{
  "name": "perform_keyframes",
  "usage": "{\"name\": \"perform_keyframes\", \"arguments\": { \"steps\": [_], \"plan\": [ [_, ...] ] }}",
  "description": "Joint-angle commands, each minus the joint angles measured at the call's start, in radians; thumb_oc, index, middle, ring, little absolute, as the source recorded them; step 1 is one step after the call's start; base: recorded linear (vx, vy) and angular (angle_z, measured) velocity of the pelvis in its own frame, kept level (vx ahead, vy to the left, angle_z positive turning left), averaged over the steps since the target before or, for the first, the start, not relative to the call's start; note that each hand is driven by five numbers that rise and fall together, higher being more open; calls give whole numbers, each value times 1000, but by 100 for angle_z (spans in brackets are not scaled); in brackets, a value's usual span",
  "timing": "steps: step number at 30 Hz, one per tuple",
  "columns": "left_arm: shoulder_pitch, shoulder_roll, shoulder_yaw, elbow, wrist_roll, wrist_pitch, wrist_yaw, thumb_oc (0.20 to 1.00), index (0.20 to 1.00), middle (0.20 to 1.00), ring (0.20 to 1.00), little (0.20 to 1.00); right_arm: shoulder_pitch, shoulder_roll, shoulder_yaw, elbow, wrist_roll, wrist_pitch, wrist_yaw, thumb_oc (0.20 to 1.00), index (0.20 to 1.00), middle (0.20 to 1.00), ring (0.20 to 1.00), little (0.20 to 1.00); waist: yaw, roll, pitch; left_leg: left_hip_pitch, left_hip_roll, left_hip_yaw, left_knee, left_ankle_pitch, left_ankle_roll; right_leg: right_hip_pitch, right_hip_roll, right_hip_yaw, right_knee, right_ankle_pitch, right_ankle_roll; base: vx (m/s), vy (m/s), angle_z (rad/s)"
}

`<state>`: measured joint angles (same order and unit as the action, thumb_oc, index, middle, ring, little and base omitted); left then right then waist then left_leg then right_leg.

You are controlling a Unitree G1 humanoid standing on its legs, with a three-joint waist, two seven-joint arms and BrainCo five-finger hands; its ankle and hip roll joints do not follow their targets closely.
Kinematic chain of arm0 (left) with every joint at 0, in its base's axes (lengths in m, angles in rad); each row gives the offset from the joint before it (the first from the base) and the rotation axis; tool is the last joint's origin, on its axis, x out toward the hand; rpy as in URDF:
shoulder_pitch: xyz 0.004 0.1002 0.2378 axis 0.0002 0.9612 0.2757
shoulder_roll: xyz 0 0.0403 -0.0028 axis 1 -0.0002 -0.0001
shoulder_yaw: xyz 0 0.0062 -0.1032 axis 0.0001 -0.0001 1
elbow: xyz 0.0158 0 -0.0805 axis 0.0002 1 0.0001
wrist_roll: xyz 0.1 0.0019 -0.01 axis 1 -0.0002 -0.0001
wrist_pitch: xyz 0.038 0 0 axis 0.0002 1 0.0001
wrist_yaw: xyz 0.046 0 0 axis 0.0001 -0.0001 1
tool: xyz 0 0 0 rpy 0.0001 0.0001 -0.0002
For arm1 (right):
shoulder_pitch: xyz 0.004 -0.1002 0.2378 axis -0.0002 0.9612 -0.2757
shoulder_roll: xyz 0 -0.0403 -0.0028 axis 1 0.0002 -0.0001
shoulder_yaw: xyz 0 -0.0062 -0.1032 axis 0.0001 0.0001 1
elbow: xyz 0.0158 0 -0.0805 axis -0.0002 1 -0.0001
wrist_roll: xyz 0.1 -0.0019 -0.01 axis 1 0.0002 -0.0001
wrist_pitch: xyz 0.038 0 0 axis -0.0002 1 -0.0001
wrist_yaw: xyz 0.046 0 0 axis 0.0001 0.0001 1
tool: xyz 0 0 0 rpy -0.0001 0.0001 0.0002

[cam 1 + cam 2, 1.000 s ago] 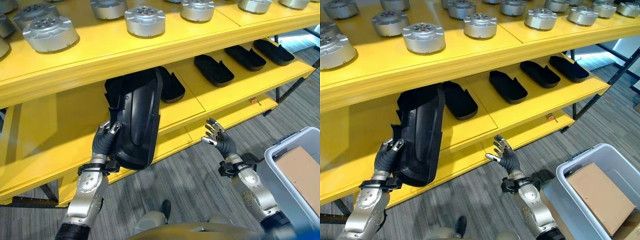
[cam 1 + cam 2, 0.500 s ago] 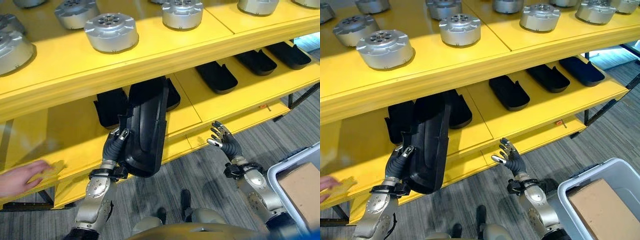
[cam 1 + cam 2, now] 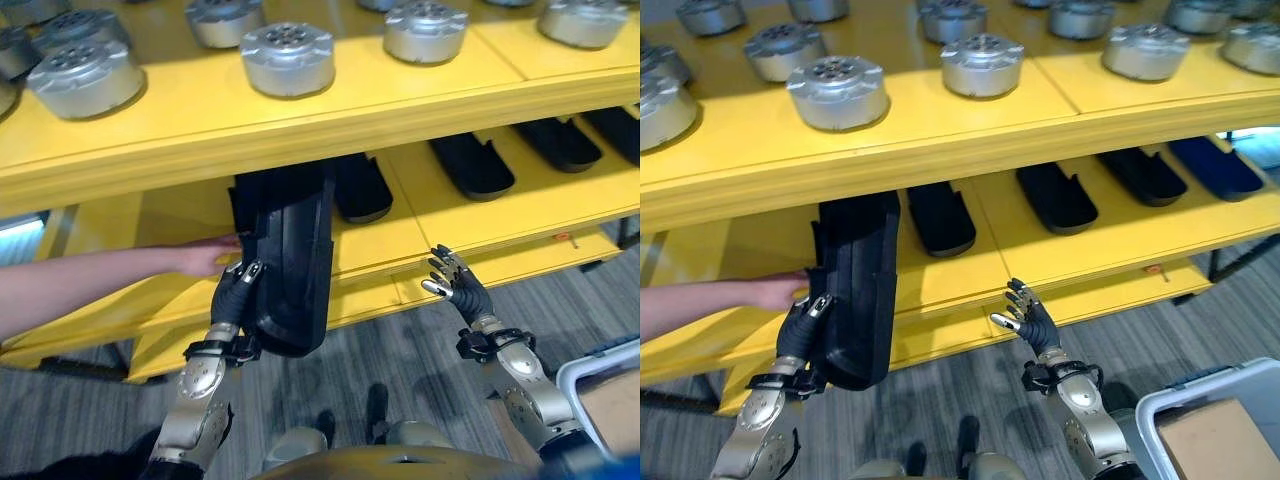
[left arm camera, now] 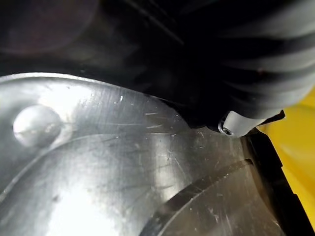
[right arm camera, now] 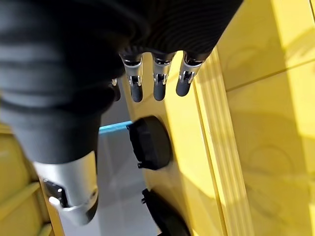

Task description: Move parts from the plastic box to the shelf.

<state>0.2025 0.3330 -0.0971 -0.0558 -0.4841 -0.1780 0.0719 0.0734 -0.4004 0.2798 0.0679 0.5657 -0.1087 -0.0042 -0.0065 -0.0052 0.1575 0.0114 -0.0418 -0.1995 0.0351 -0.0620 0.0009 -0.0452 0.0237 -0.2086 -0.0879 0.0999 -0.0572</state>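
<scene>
Yellow shelving (image 3: 300, 110) spans the scene in tiers, above a grey striped carpet floor (image 3: 400, 350). On the top tier stands a row of round silver metal parts (image 3: 288, 58). On the tier below lie several black tray-shaped parts (image 3: 1056, 196), spaced out side by side.

At the front edge of that lower tier the left hand (image 3: 236, 296) grips a long black part (image 3: 290, 260) near its lower end, fingers curled around its edge. The part stands nearly upright, its upper end reaching under the top tier and its lower end hanging down past the shelf's front lip. Seen from the left wrist, the dark ribbed cover lies against the black part, with yellow shelf beside it.

A person's arm (image 3: 100, 285) reaches in from the robot's left along the lower tier, its hand (image 3: 205, 257) at the black part's left side, just above the robot's left hand.

The right hand (image 3: 455, 287) hovers in front of the shelf's lower lip, well apart from the black part, palm towards the shelf, fingers (image 5: 157, 81) straight and spread, holding nothing.

A corner of the pale plastic box (image 3: 1160, 415) shows at the lower right on the floor, with a brown cardboard piece (image 3: 1215, 440) inside it.
</scene>
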Motion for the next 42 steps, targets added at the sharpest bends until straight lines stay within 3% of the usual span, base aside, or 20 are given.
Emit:
{"name": "perform_keyframes", "arguments": {
  "steps": [1, 19, 26, 35, 36, 37, 39, 42],
  "plan": [
    [-12, 39, 56, -78, -9, -65, -13, 200, 200, 200, 200, 200, -10, 15, -6, -48, 16, -51, 10, 1000, 1000, 1000, 1000, 1000, -15, -35, -55, 27, -4, 77, -45, 12, -1, 71, -49, 66, 40, -82, 98, 75, 15, -2],
    [1, 49, 59, -99, 4, -52, -12, 200, 200, 200, 200, 200, -29, 31, 32, -47, 21, -28, 19, 1000, 1000, 1000, 1000, 1000, -12, -37, -79, 91, 19, 101, -102, 18, -2, 99, -40, 81, 23, -89, 95, 17, -20, -6],
    [-12, 43, 39, -86, -12, -50, -29, 200, 200, 200, 200, 200, -22, 13, 12, -55, 16, -39, 21, 1000, 1000, 1000, 1000, 1000, -12, -42, -48, 30, 29, 119, 43, -25, -35, 114, -27, 70, 11, -96, 80, -41, -62, 1],
    [-12, 37, 33, -80, -8, -53, -24, 200, 200, 200, 200, 200, -6, 18, -10, -61, 18, -52, 11, 1000, 1000, 1000, 1000, 1000, -25, -45, -48, 35, 44, 134, 56, -32, -44, 127, -23, 63, 19, -108, 71, -4, -13, 1],
    [-20, 38, 32, -78, -12, -53, -23, 200, 200, 200, 200, 200, -9, 19, -16, -61, 21, -58, 4, 1000, 1000, 1000, 1000, 1000, -29, -48, -41, 14, 54, 145, 72, -28, -51, 118, -30, 50, 28, -108, 72, -103, 22, 11],
    [-33, 38, 30, -73, -16, -55, -21, 200, 200, 200, 200, 200, -10, 16, -27, -66, 23, -63, -4, 1000, 1000, 1000, 1000, 1000, -36, -53, -24, -19, 92, 193, 86, -8, -66, 110, -48, 32, 38, -107, 76, -92, 27, 21],
    [-38, 38, 29, -69, -18, -58, -21, 200, 200, 200, 200, 200, -13, 12, -28, -66, 22, -63, -7, 1000, 1000, 1000, 1000, 1000, -37, -53, -22, -30, 115, 205, 82, 5, -71, 106, -54, 26, 40, -106, 79, -30, 56, 70],
    [-42, 30, 35, -59, -24, -63, -6, 200, 200, 200, 200, 200, -24, 9, -28, -56, 16, -66, -17, 1000, 1000, 1000, 1000, 1000, -39, -52, -26, -40, 207, 217, 33, 69, -85, 96, -73, 19, 43, -108, 91, 38, 96, 41]
  ]
}}
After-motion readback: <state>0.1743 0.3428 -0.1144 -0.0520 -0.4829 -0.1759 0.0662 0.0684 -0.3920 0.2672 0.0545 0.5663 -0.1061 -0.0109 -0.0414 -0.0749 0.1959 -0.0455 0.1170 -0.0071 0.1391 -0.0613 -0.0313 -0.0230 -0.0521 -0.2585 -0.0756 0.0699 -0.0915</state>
